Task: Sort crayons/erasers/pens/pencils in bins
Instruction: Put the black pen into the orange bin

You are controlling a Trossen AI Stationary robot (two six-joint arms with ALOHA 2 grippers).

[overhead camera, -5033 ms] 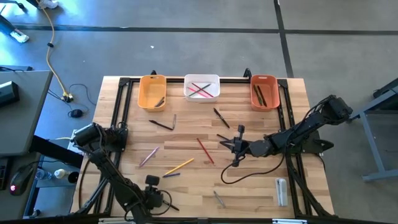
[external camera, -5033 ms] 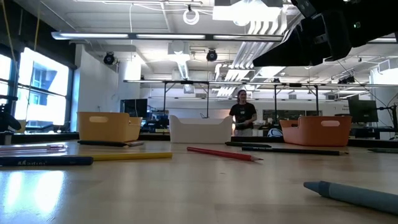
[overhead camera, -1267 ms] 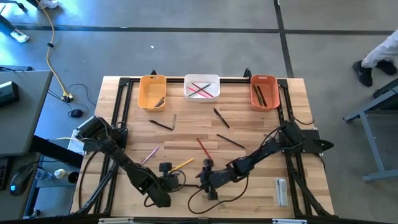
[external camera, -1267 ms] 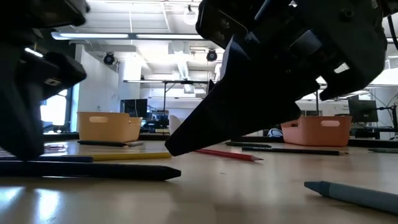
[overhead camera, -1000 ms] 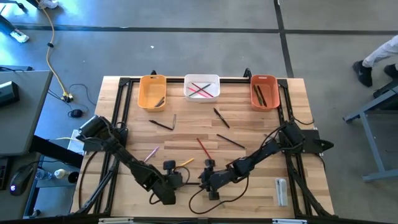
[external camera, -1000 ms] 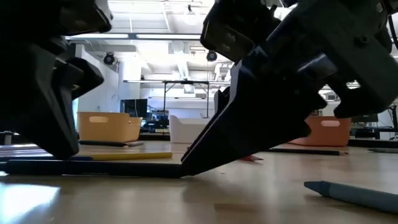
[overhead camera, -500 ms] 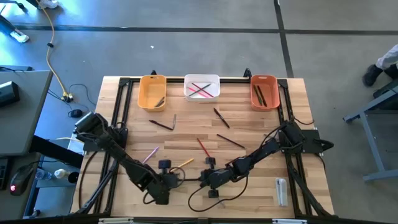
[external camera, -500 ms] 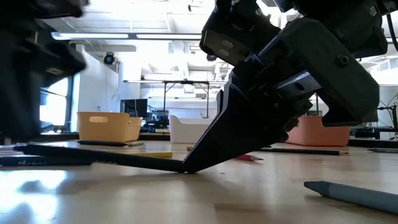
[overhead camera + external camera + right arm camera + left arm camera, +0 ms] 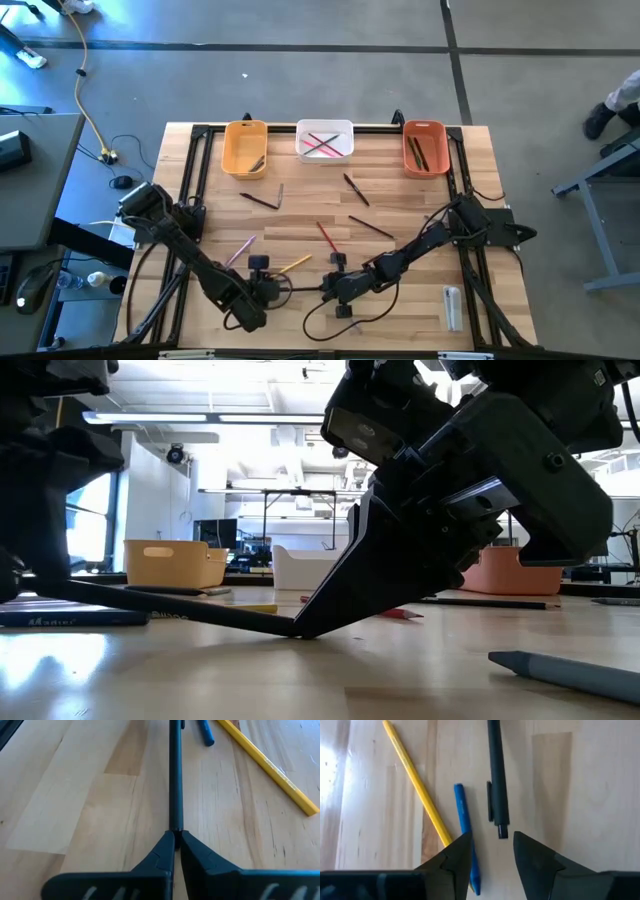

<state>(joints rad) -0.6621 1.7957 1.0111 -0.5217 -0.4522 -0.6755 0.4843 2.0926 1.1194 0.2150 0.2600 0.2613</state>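
our left gripper point(image 9: 489, 851) has just opened partway, releasing the slim black plastic pen point(image 9: 495, 775); our right gripper point(image 9: 176, 838) now pinches its other end low on the wooden counter point(image 9: 400, 200), ready for binning.

The high view looks straight down from well above, taking in the whole table point(image 9: 420, 300), both arms and the floor around. The low view sits at tabletop height, facing level across the wood toward the bins point(image 9: 175, 563) and the room behind. Each wrist view looks close down at the boards past its own fingers. Both wrist views share the black pen point(image 9: 496, 775), the blue crayon point(image 9: 466, 835) and the yellow pencil point(image 9: 417, 790).
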